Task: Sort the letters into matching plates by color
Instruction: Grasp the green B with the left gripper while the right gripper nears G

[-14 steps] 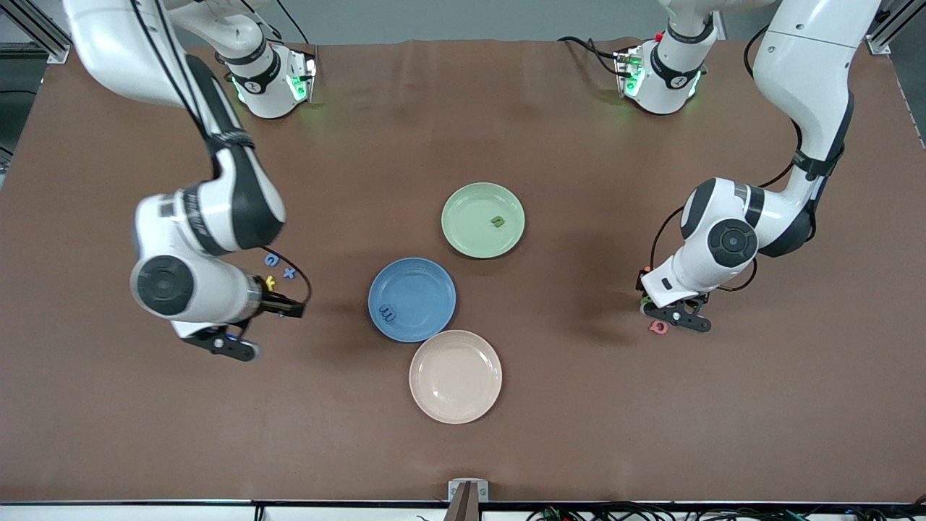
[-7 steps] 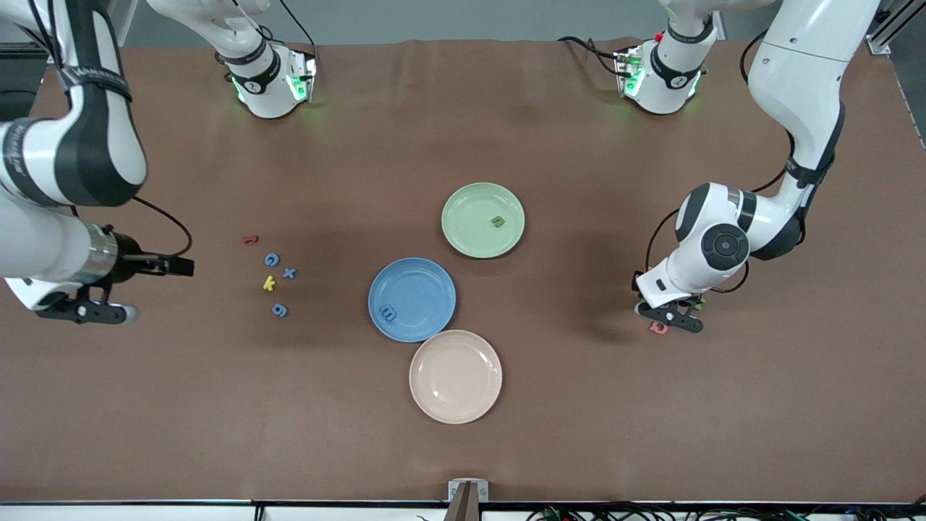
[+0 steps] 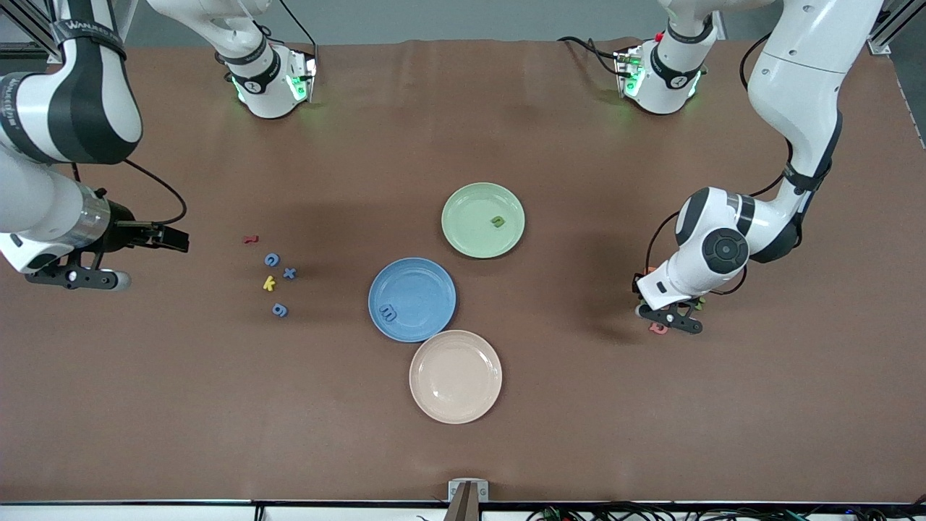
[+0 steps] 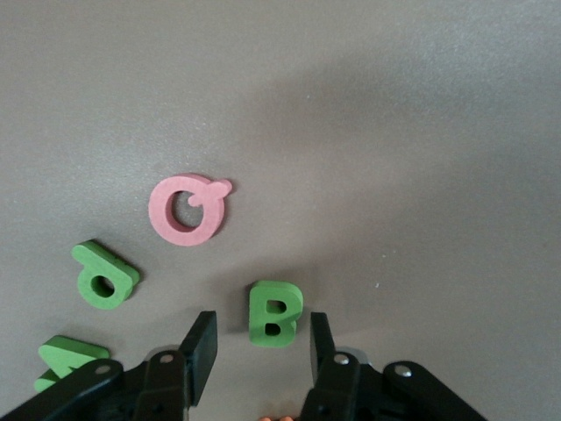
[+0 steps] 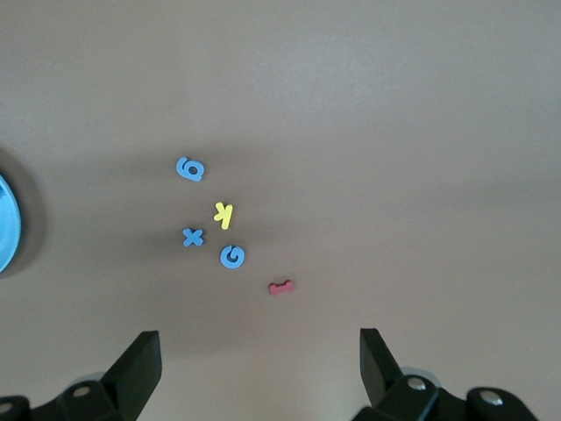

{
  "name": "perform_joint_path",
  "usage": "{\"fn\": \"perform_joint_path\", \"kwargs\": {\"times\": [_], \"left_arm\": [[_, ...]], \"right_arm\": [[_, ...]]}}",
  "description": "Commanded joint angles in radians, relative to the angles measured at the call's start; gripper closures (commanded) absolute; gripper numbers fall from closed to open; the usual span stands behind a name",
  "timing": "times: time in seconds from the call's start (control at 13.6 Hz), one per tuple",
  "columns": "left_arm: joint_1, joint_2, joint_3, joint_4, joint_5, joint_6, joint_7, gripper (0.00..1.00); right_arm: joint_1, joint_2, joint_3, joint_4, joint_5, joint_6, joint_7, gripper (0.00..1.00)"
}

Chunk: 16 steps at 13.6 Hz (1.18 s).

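Note:
The blue plate (image 3: pixel 427 288) holds one blue letter (image 3: pixel 388 312). The pale green plate (image 3: pixel 466 228) holds one green letter (image 3: pixel 497 221). My left gripper (image 3: pixel 669 317) is low over the table at the left arm's end. Its jaws (image 4: pixel 260 338) stand open on either side of a green B (image 4: pixel 276 313) without touching it. A green d (image 4: pixel 105 276) and another green letter (image 4: pixel 66 358) lie beside it. Three blue letters (image 3: pixel 271 259) (image 3: pixel 289 273) (image 3: pixel 280 310) lie at the right arm's end. My right gripper (image 3: pixel 173 239) hangs open and empty beside them.
A cream-beige plate (image 3: pixel 455 376) touches the blue plate, nearer the front camera. A pink letter (image 4: pixel 187 209) lies by the green ones. A yellow k (image 3: pixel 268 284) and a red letter (image 3: pixel 250 239) lie among the blue ones.
My right arm has swung away from over the blue letters toward its end of the table, uncovering them. My left hand has shifted only slightly over its letters.

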Motion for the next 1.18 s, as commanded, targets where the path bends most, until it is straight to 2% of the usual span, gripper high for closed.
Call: {"fn": "perform_joint_path", "kwargs": {"times": [0.0, 0.22, 0.29, 0.59, 0.81, 1.11], "left_arm": [[0.010, 0.009, -0.009, -0.007, 0.011, 0.029, 0.012, 0.51], [0.010, 0.021, -0.009, -0.007, 0.011, 0.041, 0.012, 0.56], [0.010, 0.023, -0.009, -0.007, 0.011, 0.041, 0.012, 0.61], [0.007, 0.009, -0.012, -0.005, 0.009, 0.035, 0.006, 0.97], [0.009, -0.031, -0.050, -0.002, -0.015, -0.006, -0.002, 0.99], [0.007, -0.074, -0.128, 0.004, -0.063, -0.089, -0.088, 0.99]], "right_arm": [[-0.019, -0.081, 0.015, -0.208, 0.003, 0.140, -0.002, 0.00], [-0.022, -0.116, 0.015, -0.441, 0.013, 0.412, 0.010, 0.00], [-0.021, -0.115, 0.015, -0.498, 0.014, 0.491, 0.015, 0.00], [-0.002, -0.101, 0.016, -0.638, 0.016, 0.713, 0.038, 0.00], [0.034, -0.015, 0.016, -0.655, 0.016, 0.830, 0.108, 0.04], [0.039, 0.098, 0.016, -0.653, 0.014, 0.974, 0.115, 0.15]]}}
